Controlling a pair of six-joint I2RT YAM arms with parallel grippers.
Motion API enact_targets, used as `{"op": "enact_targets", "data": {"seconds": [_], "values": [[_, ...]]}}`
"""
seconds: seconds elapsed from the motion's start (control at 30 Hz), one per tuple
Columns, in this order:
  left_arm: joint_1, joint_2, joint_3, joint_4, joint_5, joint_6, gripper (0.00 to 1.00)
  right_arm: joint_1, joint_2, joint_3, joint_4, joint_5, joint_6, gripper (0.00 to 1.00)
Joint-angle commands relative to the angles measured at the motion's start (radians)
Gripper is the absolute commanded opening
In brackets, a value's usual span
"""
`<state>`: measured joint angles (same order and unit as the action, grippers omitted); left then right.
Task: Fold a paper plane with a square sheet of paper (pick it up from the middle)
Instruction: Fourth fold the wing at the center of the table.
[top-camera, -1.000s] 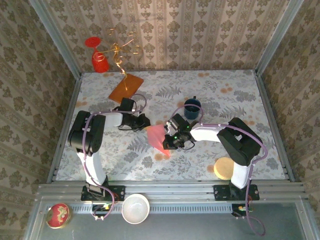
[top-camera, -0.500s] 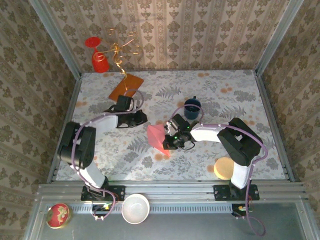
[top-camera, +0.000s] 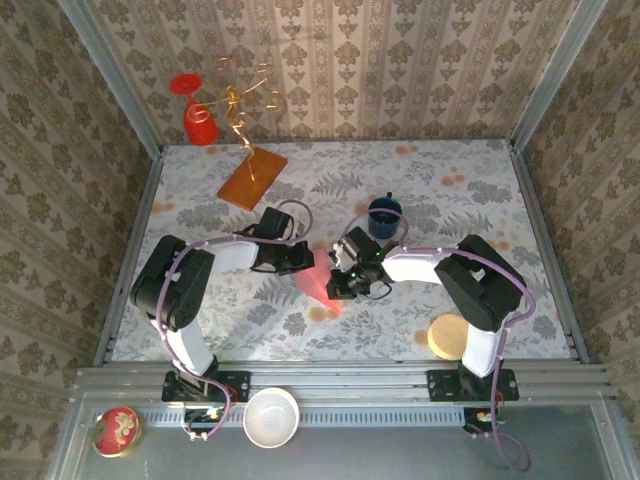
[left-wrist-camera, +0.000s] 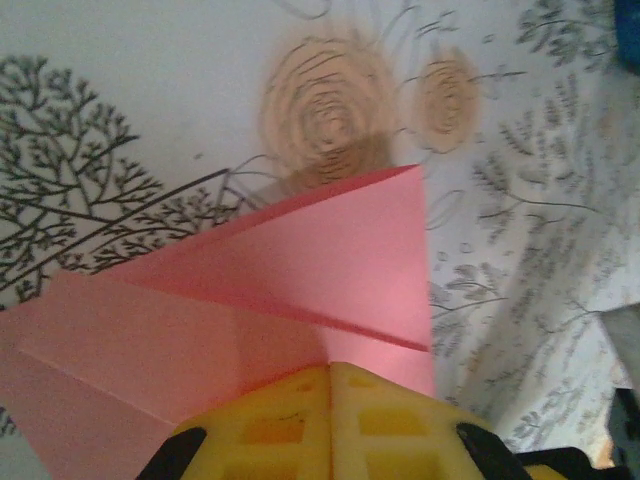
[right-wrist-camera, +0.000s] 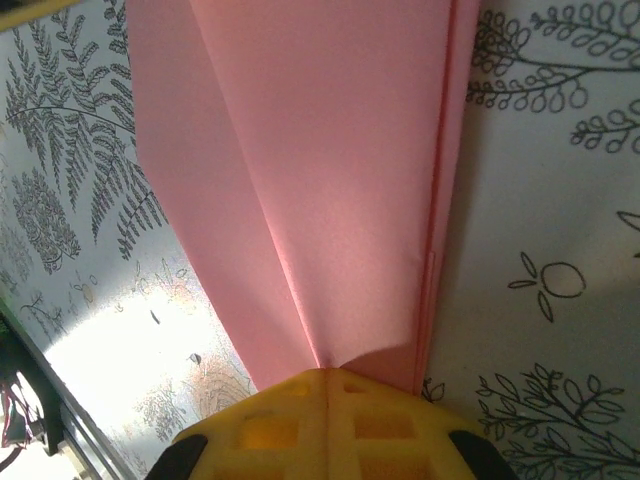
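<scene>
The sheet of paper (top-camera: 318, 285) was plain pink-red, lying on a white bench (top-camera: 450, 170) printed with grey ferns and orange blooms. The board (top-camera: 252, 177) was orange-brown and the cup (top-camera: 385, 212) dark blue. The left pincer (left-wrist-camera: 330, 385) and right pincer (right-wrist-camera: 326, 385) had yellow pads.

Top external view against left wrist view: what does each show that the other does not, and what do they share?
Top adds: the orange board, the white bowl and the right hand. Left wrist adds: the pink paper with its sharp folds up close, and the closed yellow fingers. Shared: the pink paper and the left hand closed over it.
</scene>
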<state>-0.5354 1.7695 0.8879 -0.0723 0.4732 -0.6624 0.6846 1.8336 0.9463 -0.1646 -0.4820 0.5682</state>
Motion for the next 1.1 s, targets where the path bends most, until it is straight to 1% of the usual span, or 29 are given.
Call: {"op": "enact_targets", "data": {"seconds": [0.0,0.17,0.27,0.37,0.6,0.87,1.07], "values": [[0.001,0.025,0.029,-0.044,-0.026,-0.018,0.07,-0.010,0.025,-0.057,-0.157,0.051,-0.028,0.02],[0.002,0.051,0.029,-0.092,-0.064,-0.024,0.05,-0.017,-0.059,-0.034,-0.100,-0.010,-0.008,0.05],[0.002,0.053,0.028,-0.113,-0.076,-0.026,0.05,-0.017,-0.110,-0.012,-0.062,-0.024,0.041,0.07],[0.002,0.059,0.026,-0.118,-0.078,-0.029,0.05,-0.014,-0.118,-0.002,-0.015,-0.030,0.082,0.07],[0.002,0.068,0.021,-0.118,-0.073,-0.043,0.04,-0.003,-0.025,0.060,0.045,-0.012,0.160,0.00],[0.001,0.079,0.019,-0.119,-0.068,-0.051,0.04,0.010,0.084,0.157,0.039,-0.005,0.179,0.00],[0.002,0.086,0.022,-0.153,-0.092,-0.057,0.04,0.010,0.122,0.160,-0.017,0.030,0.172,0.00]]}}
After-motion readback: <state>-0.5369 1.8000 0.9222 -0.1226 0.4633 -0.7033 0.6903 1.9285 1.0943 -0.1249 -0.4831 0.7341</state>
